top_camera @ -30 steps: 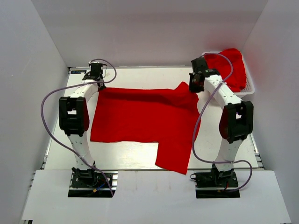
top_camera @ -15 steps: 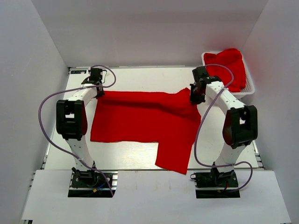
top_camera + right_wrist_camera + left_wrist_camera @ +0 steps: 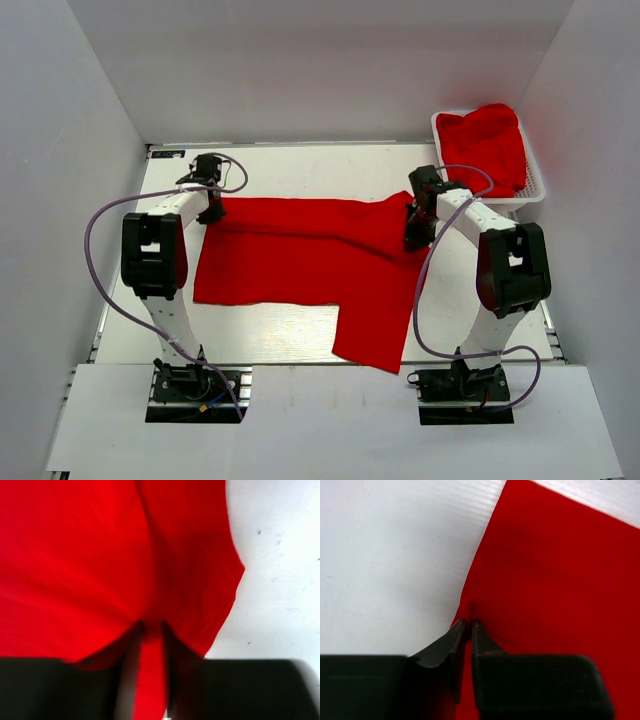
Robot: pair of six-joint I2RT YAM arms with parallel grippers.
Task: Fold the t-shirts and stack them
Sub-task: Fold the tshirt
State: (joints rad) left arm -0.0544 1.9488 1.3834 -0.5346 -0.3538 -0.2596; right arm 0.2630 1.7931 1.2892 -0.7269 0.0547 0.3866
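The red t-shirt [image 3: 300, 255] is lying spread over the middle of the table [image 3: 300, 170]. We are letting go of its far-left edge with our left gripper [image 3: 469, 625] and its far-right part with our right gripper [image 3: 151, 630], both just starting to open. Another red heap [image 3: 490, 140] is filling the basket [image 3: 538, 192].

One spread t-shirt [image 3: 300, 250], one basket [image 3: 538, 188], two arms [image 3: 158, 255] [image 3: 508, 262]

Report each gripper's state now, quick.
Left gripper: opening, letting go of the t-shirt edge.
Right gripper: opening, letting go of the same t-shirt.
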